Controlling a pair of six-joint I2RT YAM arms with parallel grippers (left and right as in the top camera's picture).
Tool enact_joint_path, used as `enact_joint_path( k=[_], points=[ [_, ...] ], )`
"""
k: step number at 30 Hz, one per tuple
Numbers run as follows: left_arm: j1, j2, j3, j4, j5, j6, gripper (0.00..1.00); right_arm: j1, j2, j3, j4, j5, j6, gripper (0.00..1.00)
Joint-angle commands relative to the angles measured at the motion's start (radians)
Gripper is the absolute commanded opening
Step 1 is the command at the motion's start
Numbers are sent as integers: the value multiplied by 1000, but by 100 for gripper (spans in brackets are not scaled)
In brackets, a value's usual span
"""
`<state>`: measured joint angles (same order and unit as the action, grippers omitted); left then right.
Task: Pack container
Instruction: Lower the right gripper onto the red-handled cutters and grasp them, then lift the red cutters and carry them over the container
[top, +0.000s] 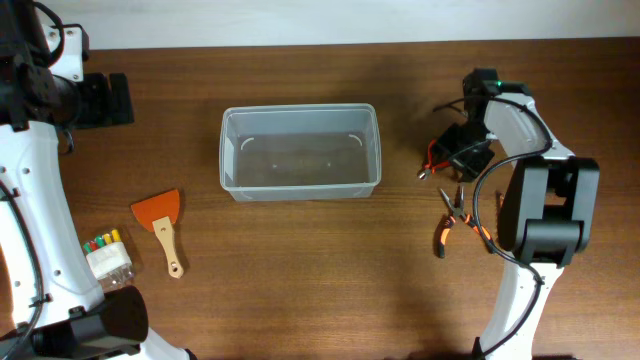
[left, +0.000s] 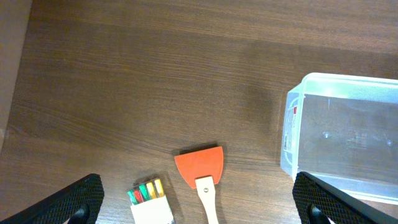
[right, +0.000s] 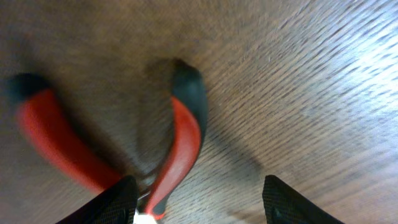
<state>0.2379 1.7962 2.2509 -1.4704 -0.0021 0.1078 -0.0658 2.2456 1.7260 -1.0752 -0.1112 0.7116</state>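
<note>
The clear plastic container (top: 228, 150) stands empty at the table's middle; its left end shows in the left wrist view (left: 292, 130). My right gripper (top: 455, 158) is open and low over red-and-black-handled pliers (right: 180, 143), to the right of the container. In the right wrist view, one handle lies by the left finger of the right gripper (right: 205, 202). My left gripper (top: 118, 100) is open and empty, high at the far left. In its own view the left gripper (left: 199, 208) looks down on the scraper.
An orange scraper with a wooden handle (top: 160, 225) (left: 200, 168) and a small clear case of coloured bits (top: 105, 255) (left: 149, 202) lie at the front left. Orange-handled pliers (top: 455, 218) lie just in front of the right gripper. The table's far edge runs along the top.
</note>
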Motion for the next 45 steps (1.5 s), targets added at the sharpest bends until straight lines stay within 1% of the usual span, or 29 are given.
enact_joint_path(
  k=[1,5,9,11,15,17,19,21,24,30,34,37,40,43,45],
  points=[
    [-2,8,-8,-1,14,-9,99,0,8,-52,26,-17,16,65],
    [-2,8,-8,-1,14,-9,99,0,8,-100,57,-17,16,65],
    [-2,8,-8,-1,14,-9,99,0,8,-131,72,-16,24,61],
    [-2,8,-8,-1,14,-9,99,0,8,-135,74,-17,24,57],
    [-2,8,-8,-1,14,-9,99,0,8,-135,74,-17,23,44],
    [-2,8,-8,-2,14,-9,99,0,8,-135,74,-17,23,40],
    [-2,8,-8,-2,14,-9,99,0,8,-135,74,-17,23,32],
    [-2,8,-8,-2,14,-9,99,0,8,-135,74,-17,23,27],
    [-2,8,-8,-1,14,-9,99,0,8,-135,74,-17,23,24],
    [-2,8,-8,-1,14,-5,99,0,8,-135,77,-17,23,16],
    [-2,8,-8,-1,14,-4,99,0,7,-135,87,-16,20,4],
    [-2,8,-8,-1,14,-2,99,0,7,-132,105,-17,-23,4],
    [-2,8,-8,-1,6,3,99,0,5,-98,108,-16,-112,4],
    [-2,8,-8,-1,-2,15,99,0,-5,-25,87,-17,-213,4],
    [-2,8,-8,-1,-1,17,99,0,-20,33,62,-17,-253,4]
  ],
)
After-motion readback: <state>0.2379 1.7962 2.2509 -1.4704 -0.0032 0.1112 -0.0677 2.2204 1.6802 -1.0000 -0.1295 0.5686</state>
